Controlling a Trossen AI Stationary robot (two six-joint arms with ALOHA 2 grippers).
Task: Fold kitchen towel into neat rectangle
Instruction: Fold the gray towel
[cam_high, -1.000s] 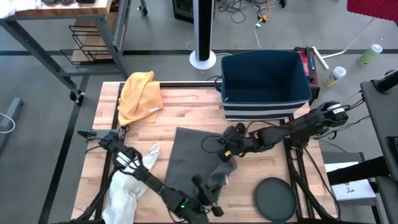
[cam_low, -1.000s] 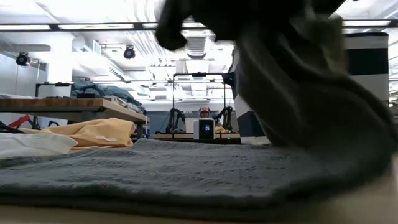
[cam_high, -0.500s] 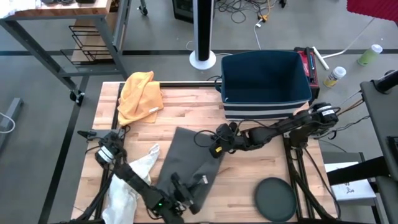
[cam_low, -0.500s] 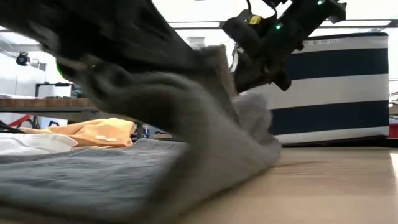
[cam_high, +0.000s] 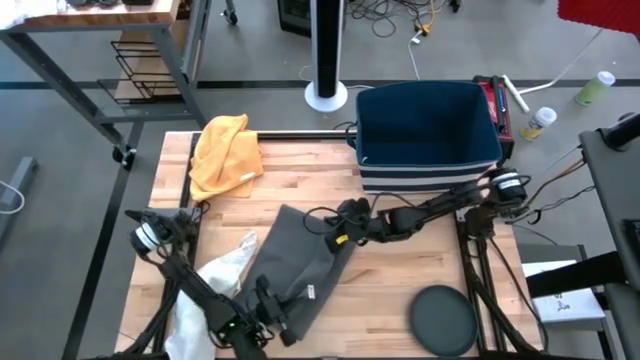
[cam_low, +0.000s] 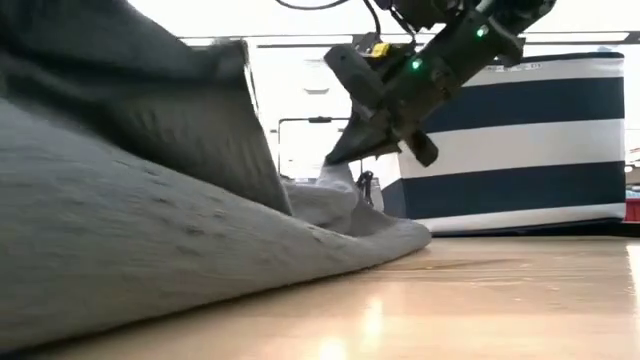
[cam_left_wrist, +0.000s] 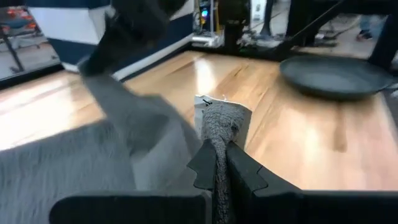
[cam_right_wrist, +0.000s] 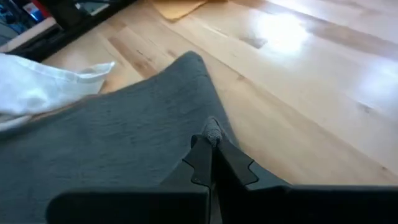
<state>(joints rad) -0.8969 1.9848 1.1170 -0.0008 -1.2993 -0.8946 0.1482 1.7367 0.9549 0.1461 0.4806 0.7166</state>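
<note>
Wooden table (cam_high: 300, 170): grey towel (cam_high: 300, 255) laid at centre, folded over itself, thick, rumpled. Near corner pinched by left gripper (cam_left_wrist: 216, 163); far corner pinched by right gripper (cam_right_wrist: 211, 152), raised off surface.

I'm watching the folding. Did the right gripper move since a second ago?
Yes. The right gripper, shut on the grey towel, has moved toward the table's left side, farther from the striped bin.

Three cloths lie on the table: one grey towel (cam_high: 300, 262), one yellow cloth (cam_high: 224, 153) and one white cloth (cam_high: 208, 295). There is one striped blue bin (cam_high: 427, 137), one dark round pan (cam_high: 444, 320), and two robot arms.
</note>
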